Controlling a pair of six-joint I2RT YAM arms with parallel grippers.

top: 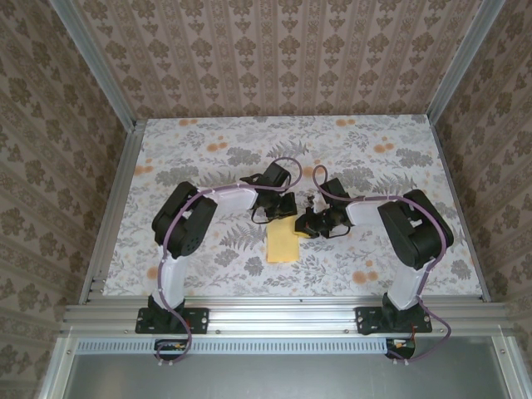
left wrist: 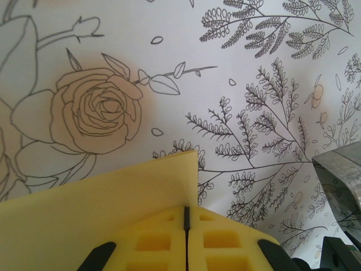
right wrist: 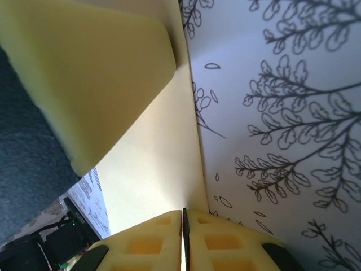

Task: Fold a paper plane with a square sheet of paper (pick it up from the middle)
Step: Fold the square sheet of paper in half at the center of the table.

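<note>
The pale-yellow sheet of paper (top: 282, 243) lies on the flowered table (top: 208, 158) between the two arms and looks like a narrow upright rectangle. My left gripper (top: 281, 209) is at its far edge, my right gripper (top: 304, 226) at its far right corner. In the left wrist view the paper (left wrist: 84, 209) rises just ahead of my left gripper (left wrist: 186, 217), whose yellow fingers (left wrist: 152, 243) are shut on its edge. The right wrist view has the paper (right wrist: 158, 164) running into my right gripper (right wrist: 184, 223), slightly open, with the left gripper's yellow finger (right wrist: 96, 73) pressed close above.
Aluminium rails (top: 274, 314) border the table at the near edge, and patterned walls (top: 274, 50) stand on three sides. The two arm bases (top: 170, 320) (top: 395, 320) are bolted at the front. A grey part of the right arm (left wrist: 341, 175) is close beside the left gripper.
</note>
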